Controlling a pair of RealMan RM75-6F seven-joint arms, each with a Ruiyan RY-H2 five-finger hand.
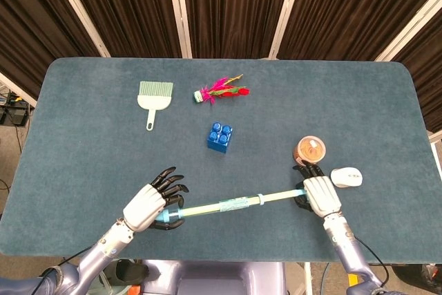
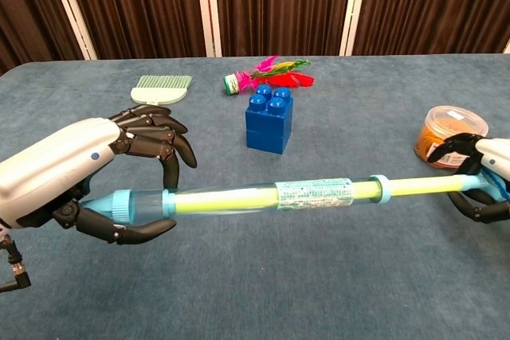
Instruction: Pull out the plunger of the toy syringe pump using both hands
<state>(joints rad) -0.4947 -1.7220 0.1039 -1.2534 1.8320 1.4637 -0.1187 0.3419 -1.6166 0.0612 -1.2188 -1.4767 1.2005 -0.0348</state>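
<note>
Now the left hand (image 2: 56,177) grips the blue end of the toy syringe pump (image 2: 255,199), and the right hand (image 1: 321,197) grips the plunger (image 2: 422,187) at the far right. The pump hangs just above the tabletop (image 1: 90,129), near the robot. The right hand is very near the orange jar (image 1: 309,150) and the white mouse (image 1: 346,177). Pulling more could bump them, or the plunger could pop out.
</note>
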